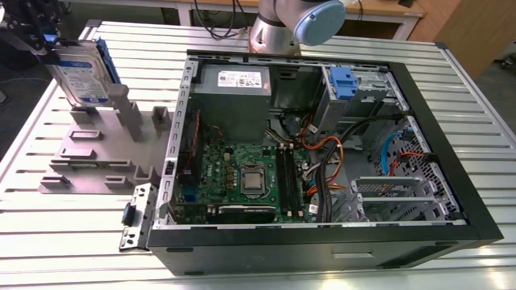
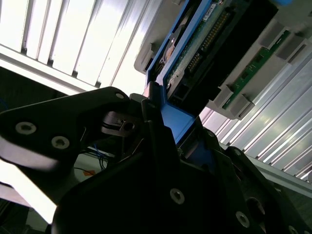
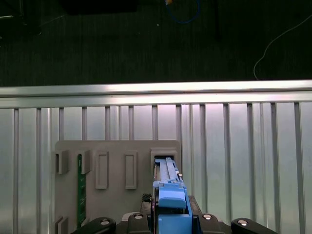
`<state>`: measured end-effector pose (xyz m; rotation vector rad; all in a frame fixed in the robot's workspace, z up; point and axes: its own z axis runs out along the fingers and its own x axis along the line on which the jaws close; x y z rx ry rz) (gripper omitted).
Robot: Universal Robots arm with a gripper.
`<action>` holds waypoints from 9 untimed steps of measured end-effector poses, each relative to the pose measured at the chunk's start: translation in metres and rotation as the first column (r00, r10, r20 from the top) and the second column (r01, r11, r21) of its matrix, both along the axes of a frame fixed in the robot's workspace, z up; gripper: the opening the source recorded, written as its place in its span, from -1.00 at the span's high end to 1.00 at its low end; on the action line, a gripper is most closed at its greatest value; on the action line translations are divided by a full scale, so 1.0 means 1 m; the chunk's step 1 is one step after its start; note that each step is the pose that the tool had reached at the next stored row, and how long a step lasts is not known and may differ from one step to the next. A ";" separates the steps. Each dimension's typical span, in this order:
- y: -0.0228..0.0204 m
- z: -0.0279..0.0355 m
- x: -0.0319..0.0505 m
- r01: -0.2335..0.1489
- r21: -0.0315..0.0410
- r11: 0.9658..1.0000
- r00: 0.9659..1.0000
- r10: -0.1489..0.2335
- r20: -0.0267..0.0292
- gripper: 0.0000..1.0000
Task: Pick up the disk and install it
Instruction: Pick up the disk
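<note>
Exterior view: the gripper (image 1: pixel 50 49) clamps the disk (image 1: pixel 81 72) by its blue frame, upright over the grey holder (image 1: pixel 89 163), well apart from the open computer case (image 1: pixel 322 139). I'd say a straight, untilted lift serves best; its lower edge may be touching a slot. Second wrist view: jaws pinch the blue edge. First wrist view: slatted metal table (image 3: pixel 243 146), dark floor (image 3: pixel 97 44) beyond.

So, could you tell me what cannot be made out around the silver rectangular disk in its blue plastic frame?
- Exterior view: the black gripper, cut off by the left edge.
- Exterior view: whether the silver blue-framed disk stands in the grey plastic fixture, too small to tell.
- Second wrist view: the gripper's body hides the disk's near end.
</note>
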<state>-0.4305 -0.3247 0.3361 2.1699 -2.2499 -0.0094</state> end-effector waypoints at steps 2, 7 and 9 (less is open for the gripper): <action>0.0000 0.0005 0.0000 0.000 0.000 1.000 1.000 0.000 0.000 0.26; 0.0000 0.0015 0.0000 0.000 0.000 1.000 1.000 0.000 0.000 0.26; 0.0000 0.0021 0.0000 0.000 0.000 1.000 1.000 0.000 0.000 0.26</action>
